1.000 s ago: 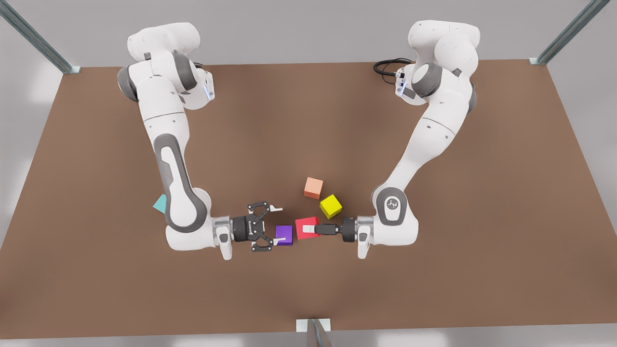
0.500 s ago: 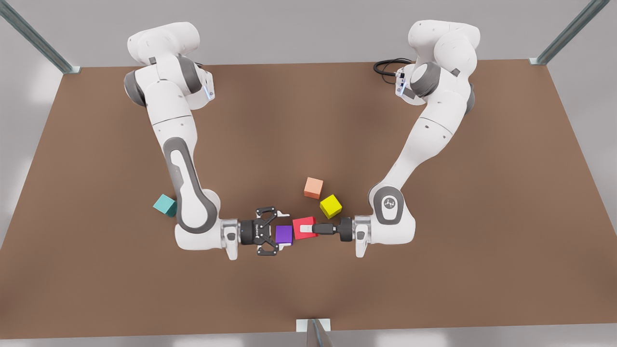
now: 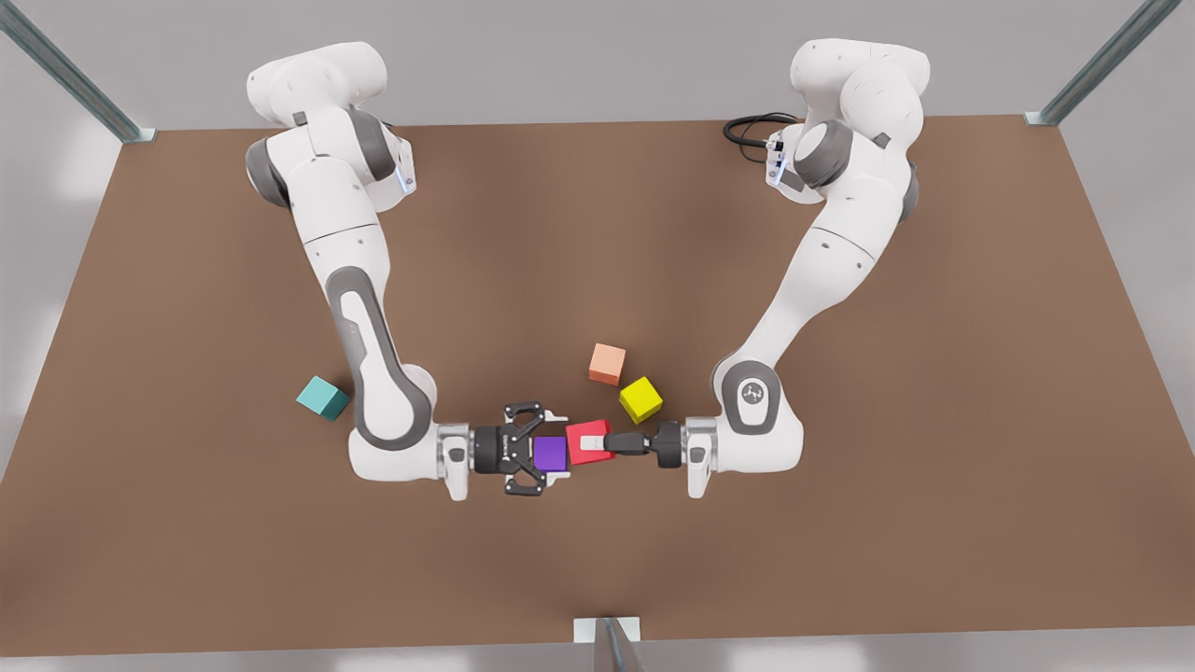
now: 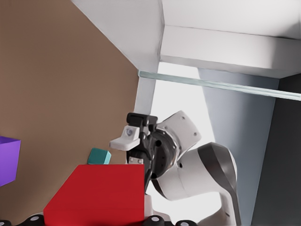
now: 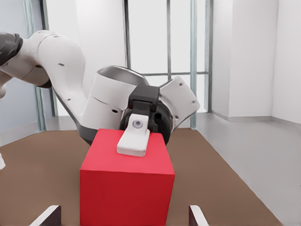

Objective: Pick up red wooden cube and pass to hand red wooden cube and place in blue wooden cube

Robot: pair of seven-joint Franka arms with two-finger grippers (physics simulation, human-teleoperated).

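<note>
Handover in mid-air: left end effector is clamped on the red wooden cube. Right end effector is spread around the cube's far end. The cube looks light, rigid and smooth, so take the free flat faces squarely. Blue wooden cube sits on the counter well behind the right end effector.

White rounded arm links, grey joint bands, black gripper bodies, white fingertip pads.

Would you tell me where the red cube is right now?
In the front view the red cube is low and central, held by the left gripper from that view's right; the purple cube and the open right gripper are just to its left.
</note>
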